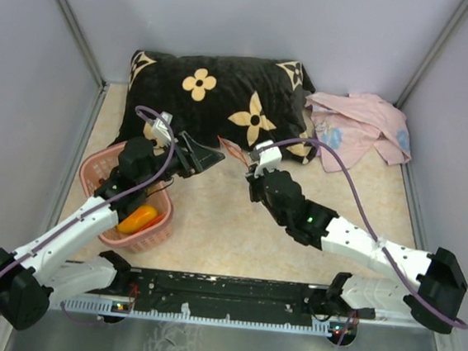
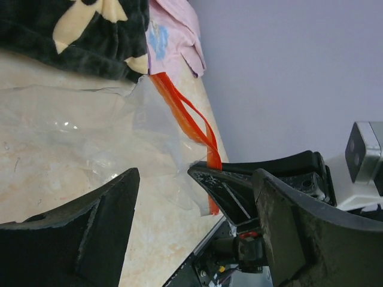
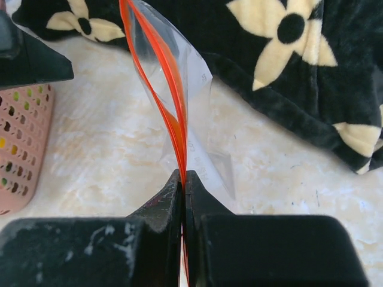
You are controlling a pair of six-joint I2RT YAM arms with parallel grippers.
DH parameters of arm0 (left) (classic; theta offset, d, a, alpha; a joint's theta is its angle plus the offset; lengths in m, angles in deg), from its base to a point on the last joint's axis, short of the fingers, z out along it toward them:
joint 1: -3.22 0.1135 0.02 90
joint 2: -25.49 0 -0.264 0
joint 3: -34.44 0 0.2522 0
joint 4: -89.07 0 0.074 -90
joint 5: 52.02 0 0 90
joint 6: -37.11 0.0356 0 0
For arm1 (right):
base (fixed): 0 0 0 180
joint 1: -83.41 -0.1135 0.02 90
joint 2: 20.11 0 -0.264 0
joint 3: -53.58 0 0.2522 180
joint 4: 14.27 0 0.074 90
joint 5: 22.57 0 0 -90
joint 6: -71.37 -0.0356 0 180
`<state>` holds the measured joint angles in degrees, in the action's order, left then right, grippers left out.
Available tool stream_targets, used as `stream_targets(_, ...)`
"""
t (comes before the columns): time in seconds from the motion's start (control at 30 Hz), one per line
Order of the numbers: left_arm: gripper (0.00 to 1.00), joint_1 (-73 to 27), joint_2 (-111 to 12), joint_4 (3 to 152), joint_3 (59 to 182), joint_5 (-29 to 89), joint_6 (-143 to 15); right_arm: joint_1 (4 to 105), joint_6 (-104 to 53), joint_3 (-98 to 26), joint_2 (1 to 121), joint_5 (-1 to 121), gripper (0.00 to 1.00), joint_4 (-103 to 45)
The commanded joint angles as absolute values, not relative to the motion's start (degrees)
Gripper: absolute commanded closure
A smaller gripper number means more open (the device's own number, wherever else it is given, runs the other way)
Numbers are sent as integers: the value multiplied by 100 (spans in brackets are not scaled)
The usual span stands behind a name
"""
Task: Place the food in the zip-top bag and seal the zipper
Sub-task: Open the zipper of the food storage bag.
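top view: the right gripper reaches from the near right towards the middle of the table and is pinched on the zipper, of which only a scrap of red-orange shows just beyond its tips. the left gripper sits just beside it on the left, jaws spread wide and holding nothing. one pink basket stands by the left edge under the left arm. of the food, one orange piece and one yellow piece beside it show inside the basket; the arm hides the rest. one black flowered pillow lies along the far edge, and one pink cloth lies in the far right corner.

left wrist view: the one zip-top bag hangs crinkled above the table, its body stretching away from the grippers towards the pillow. the zipper rises off it as two red-orange strips, parted in a narrow loop and meeting where the right gripper's closed tips clamp them. that clamp sits between the left gripper's two wide-apart fingers, which touch neither bag nor zipper. no food shows in the bag.

right wrist view: the right gripper's two fingers are pressed together on the zipper, the strip running up from between them. above the pinch the two strips bow slightly apart, with clear plastic hanging to the right. one finger of the left gripper shows at the upper left, near the zipper but apart from it. the basket's holed wall is at the left edge.
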<state>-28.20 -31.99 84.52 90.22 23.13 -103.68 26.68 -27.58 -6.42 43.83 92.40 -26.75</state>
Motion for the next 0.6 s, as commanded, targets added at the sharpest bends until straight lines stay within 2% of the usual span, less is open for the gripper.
stream_targets(0.0, 18, -2833, -3186, 8310, 9164, 2671, -10559, 2371, -2408, -1084, 4597, 10150, 100, -2188)
stream_targets(0.27, 20, -2833, -3422, 8331, 9190, 3025, -10619, 2143, -2384, -1083, 4766, 10277, 100, -1925)
stream_targets(0.57, 22, -2834, -3732, 8724, 9303, 2792, -10672, 2027, -2298, -1102, 4845, 10370, 100, -1873)
